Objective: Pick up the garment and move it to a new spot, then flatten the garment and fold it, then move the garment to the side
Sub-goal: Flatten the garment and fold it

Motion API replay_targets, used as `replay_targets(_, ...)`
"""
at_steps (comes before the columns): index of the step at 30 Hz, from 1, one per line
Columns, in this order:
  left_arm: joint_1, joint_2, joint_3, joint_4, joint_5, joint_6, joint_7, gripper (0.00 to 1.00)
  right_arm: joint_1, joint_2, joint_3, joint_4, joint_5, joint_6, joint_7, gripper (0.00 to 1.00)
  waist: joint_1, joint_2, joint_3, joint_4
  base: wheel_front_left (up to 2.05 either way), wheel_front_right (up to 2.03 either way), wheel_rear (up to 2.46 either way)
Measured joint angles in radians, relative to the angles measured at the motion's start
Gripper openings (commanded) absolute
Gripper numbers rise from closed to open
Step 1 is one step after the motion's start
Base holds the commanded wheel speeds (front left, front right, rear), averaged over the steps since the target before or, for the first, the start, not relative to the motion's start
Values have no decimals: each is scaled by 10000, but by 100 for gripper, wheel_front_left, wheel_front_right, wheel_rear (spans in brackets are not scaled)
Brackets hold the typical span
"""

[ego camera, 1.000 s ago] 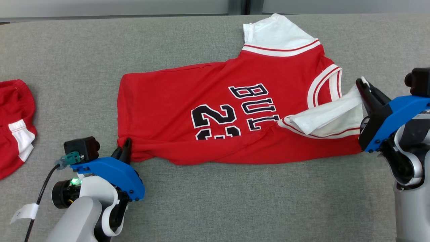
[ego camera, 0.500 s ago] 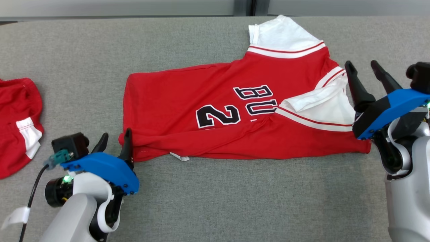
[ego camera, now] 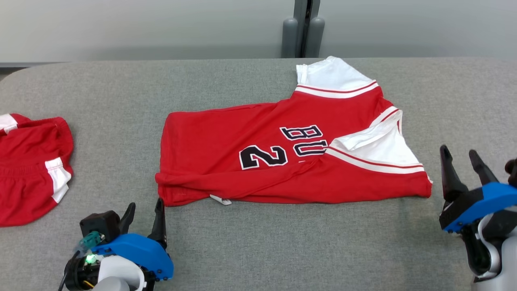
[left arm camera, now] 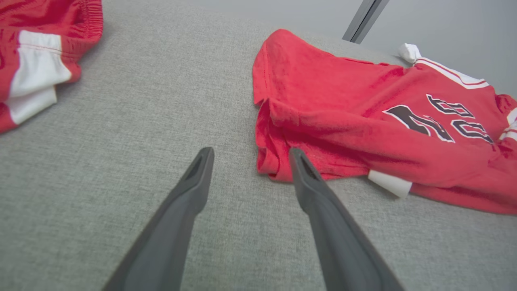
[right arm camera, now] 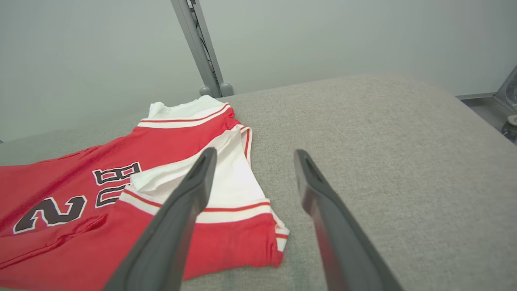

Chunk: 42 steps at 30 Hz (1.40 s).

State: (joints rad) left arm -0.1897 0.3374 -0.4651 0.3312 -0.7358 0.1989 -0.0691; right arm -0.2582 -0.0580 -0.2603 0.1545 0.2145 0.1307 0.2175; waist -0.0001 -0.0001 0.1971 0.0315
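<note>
1. While lying flat across the middle of the grey table (ego camera: 250,250), doubled over along the near long edge: red jersey (ego camera: 282,161), hem end toward the robot's left, white sleeves toward its right.
2. Just short of the hem corner, left gripper (ego camera: 145,203): fingers spread wide, holding nothing, clear of the cloth.
3. Just beside the sleeve-end corner, right gripper (ego camera: 458,150): likewise spread wide and empty, not touching the fabric.
4. Likely reason for that stance: one gripper per end, ready for matching corners (suited either to another fold or to a two-handed carry to the side).
5. Folding seemingly part done; move to the side not yet made.
6. Chest print cut off by the turned-over flap: a "2" and part of the lettering readable, the rest covered.
7. Hidden too: layers beneath the fold and the underside of the near sleeve.
8. Poking out at the near edge, a white tag (ego camera: 221,199), print too small to read.
9. Well apart at far left, red shorts (ego camera: 32,169), cropped by the head view's edge.
</note>
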Motion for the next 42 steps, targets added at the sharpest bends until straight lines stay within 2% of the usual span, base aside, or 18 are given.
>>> replay_targets(8,-494,-259,-286,1225,236,-121,-142,100,180,67,8,1277,-178,-2,-569,100,1,0,-136,-101,0,0,0)
replay_targets(13,-1075,-518,-339,1958,270,-121,-98,100,-255,81,-67,2238,-209,-2,-815,100,2,1,70,-125,0,0,0)
replay_targets(27,-2125,-1009,-447,3225,31,-591,105,100,-1506,81,100,4510,-349,-2,-681,100,1,0,719,-72,0,0,0)
replay_targets(28,-2185,-1012,-460,3283,-25,-654,184,94,-1594,73,102,4610,-311,-2,-633,100,1,-1,754,-58,0,0,0)
replay_targets(30,-2246,-1030,-485,3371,-63,-731,267,44,-1708,50,180,4811,-278,-2,-430,100,0,-2,792,-41,0,0,0)
replay_targets(31,-2276,-1030,-499,3417,-105,-779,291,0,-1763,-2,245,4897,-190,-2,-284,89,0,-2,796,-37,0,0,0)
replay_targets(32,-2299,-1032,-510,3455,-138,-892,336,0,-1814,-36,303,4951,-109,-15,-169,37,0,-2,798,-34,0,0,0)
replay_targets(33,-2322,-1037,-533,3490,-198,-1009,384,0,-1829,-59,376,4970,-86,-17,-130,0,0,-2,794,-30,0,0,0)
replay_targets(38,-2276,-1103,-566,3528,-295,-1170,318,0,-1621,31,556,4702,199,-2,21,0,2,0,645,-12,0,0,0)
replay_targets(42,-1954,-993,-554,3308,-314,-1198,157,0,-974,100,376,3919,274,0,15,0,3,2,420,-17,0,0,0)
